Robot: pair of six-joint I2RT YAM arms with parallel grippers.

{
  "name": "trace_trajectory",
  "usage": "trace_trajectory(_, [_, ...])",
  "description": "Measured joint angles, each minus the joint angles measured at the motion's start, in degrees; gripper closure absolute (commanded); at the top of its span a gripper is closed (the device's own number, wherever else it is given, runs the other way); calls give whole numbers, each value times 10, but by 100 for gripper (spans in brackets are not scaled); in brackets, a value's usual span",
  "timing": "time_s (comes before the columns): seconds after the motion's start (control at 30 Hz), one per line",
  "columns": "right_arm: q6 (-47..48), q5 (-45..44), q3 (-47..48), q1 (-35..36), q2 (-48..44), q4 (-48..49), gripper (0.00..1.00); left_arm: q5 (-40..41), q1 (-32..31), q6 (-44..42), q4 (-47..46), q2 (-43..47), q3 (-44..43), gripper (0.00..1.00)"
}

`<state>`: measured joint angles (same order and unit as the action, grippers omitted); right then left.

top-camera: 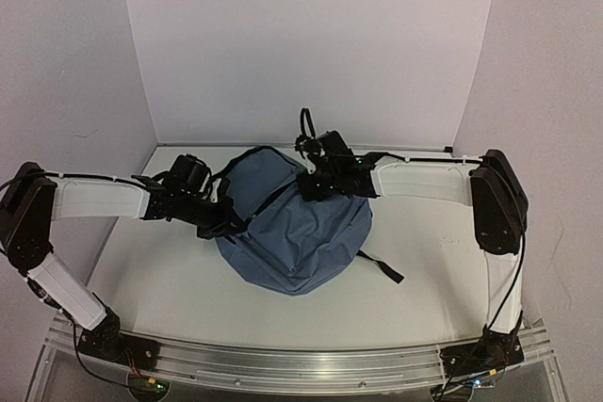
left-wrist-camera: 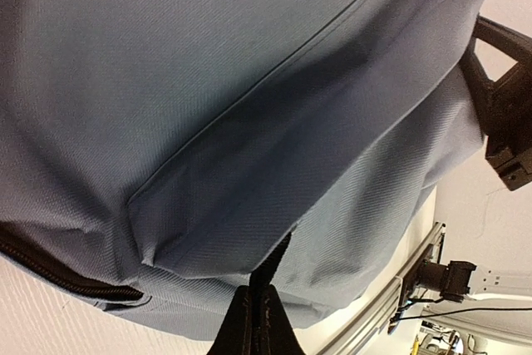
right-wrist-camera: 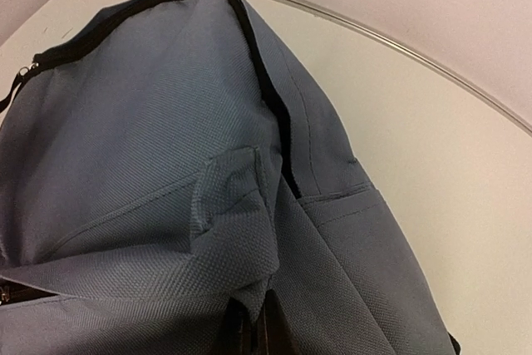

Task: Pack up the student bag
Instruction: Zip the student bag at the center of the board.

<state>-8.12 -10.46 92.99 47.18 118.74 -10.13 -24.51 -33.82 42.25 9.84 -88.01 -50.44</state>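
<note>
The student bag (top-camera: 292,233), a large slate-blue backpack with black zippers, lies in the middle of the table. At its left edge my left gripper (top-camera: 231,223) is shut, and in the left wrist view the gripper (left-wrist-camera: 256,295) pinches a thin black strap (left-wrist-camera: 281,257) coming out from under a blue flap of the student bag (left-wrist-camera: 249,81). At the bag's upper right my right gripper (top-camera: 316,185) is shut too. In the right wrist view the gripper (right-wrist-camera: 258,312) nips a bunched fold of the bag's fabric (right-wrist-camera: 237,222) beside the main black zipper (right-wrist-camera: 268,97).
A black shoulder strap (top-camera: 382,268) trails from the bag's right side onto the white table (top-camera: 170,280). The metal rail (top-camera: 301,364) with both arm bases runs along the near edge. White walls close in the back and sides.
</note>
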Motion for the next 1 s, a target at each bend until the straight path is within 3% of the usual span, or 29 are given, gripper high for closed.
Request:
trace_trajectory(0.57, [-82, 3, -3, -7, 0, 0, 100, 93, -30, 59, -28, 51, 81, 100])
trace_trajectory(1.0, [-119, 24, -5, -16, 0, -1, 100, 100, -68, 57, -79, -41, 73, 100])
